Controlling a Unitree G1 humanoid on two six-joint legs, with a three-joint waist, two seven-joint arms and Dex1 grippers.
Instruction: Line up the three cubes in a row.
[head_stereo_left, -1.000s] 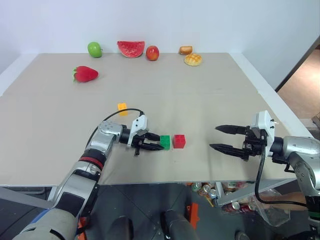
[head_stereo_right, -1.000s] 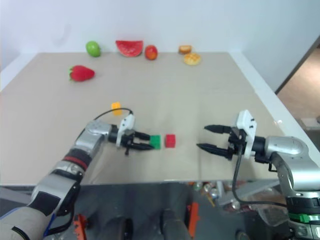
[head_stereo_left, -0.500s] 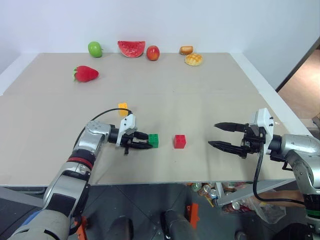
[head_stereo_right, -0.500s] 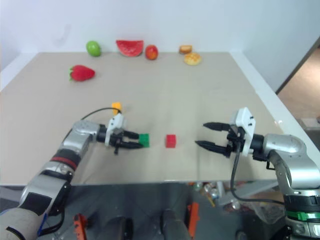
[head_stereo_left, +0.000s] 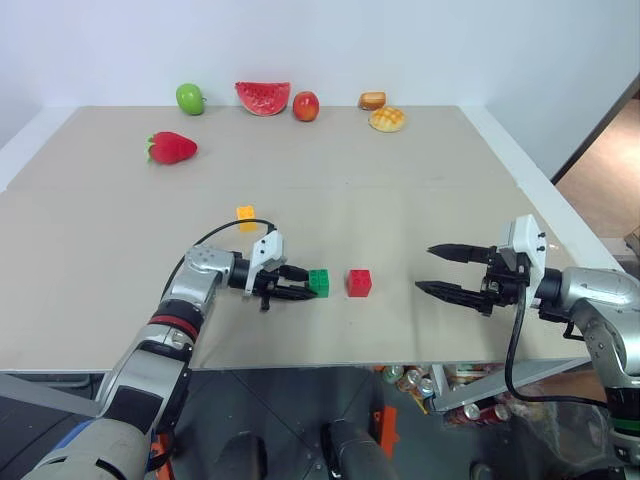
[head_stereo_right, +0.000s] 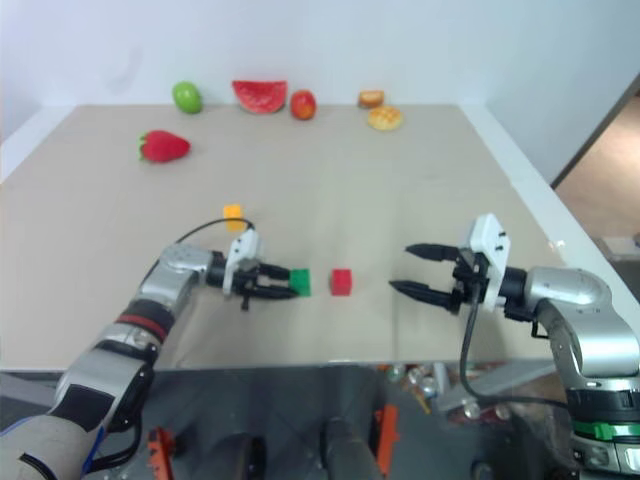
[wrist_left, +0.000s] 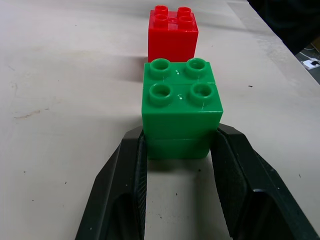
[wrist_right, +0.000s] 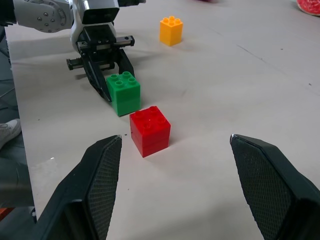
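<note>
L hand (head_stereo_left: 306, 288) grips green cube (head_stereo_left: 318, 282) beside red cube (head_stereo_left: 359, 282) on worktop (head_stereo_left: 420, 190); R hand (head_stereo_left: 432, 270) open.

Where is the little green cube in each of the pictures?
Left eye view: green cube near the table's front middle, at the left gripper's tips.
Right eye view: same spot.
Left wrist view: centre, between the black fingers.
Right wrist view: upper left.
Shared landmark: the red cube beside it.
</note>
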